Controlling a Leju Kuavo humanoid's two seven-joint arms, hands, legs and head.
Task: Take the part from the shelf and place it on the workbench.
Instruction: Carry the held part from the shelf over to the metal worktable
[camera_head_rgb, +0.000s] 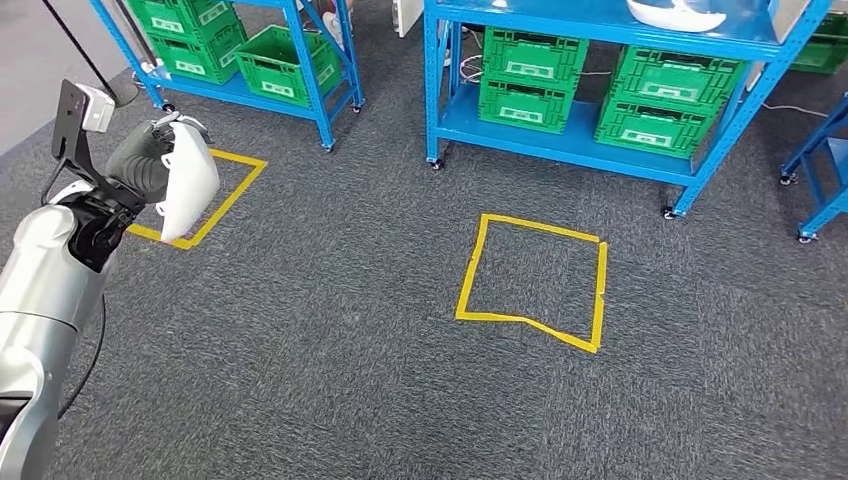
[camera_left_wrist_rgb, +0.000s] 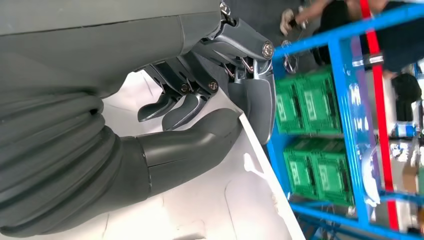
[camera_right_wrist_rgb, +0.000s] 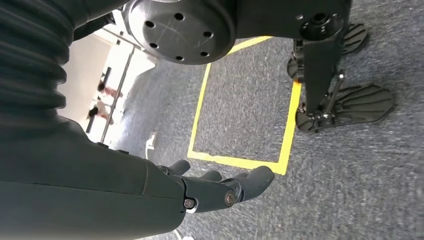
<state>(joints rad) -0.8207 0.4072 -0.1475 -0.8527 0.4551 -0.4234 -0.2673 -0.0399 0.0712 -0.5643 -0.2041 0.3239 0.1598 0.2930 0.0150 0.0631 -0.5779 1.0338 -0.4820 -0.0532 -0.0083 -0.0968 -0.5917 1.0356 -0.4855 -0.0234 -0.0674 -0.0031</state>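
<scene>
The part is a smooth white moulded shell (camera_head_rgb: 188, 180), held up at the left of the head view above the grey carpet. My left hand (camera_head_rgb: 148, 162) grips it from behind, with the fingers wrapped over its top edge. In the left wrist view the thick thumb (camera_left_wrist_rgb: 200, 137) lies across the white part (camera_left_wrist_rgb: 220, 195) and the darker fingers (camera_left_wrist_rgb: 175, 107) curl onto it. My right hand (camera_right_wrist_rgb: 220, 187) hangs low over the carpet, its fingers loosely stretched out and holding nothing.
A blue shelf rack (camera_head_rgb: 600, 35) with green crates (camera_head_rgb: 530, 80) stands ahead; another white part (camera_head_rgb: 675, 14) lies on its upper level. A second blue rack (camera_head_rgb: 320, 70) stands at the back left. Yellow tape squares (camera_head_rgb: 535, 280) (camera_head_rgb: 238, 185) mark the carpet. A person (camera_left_wrist_rgb: 350, 15) stands beyond the racks.
</scene>
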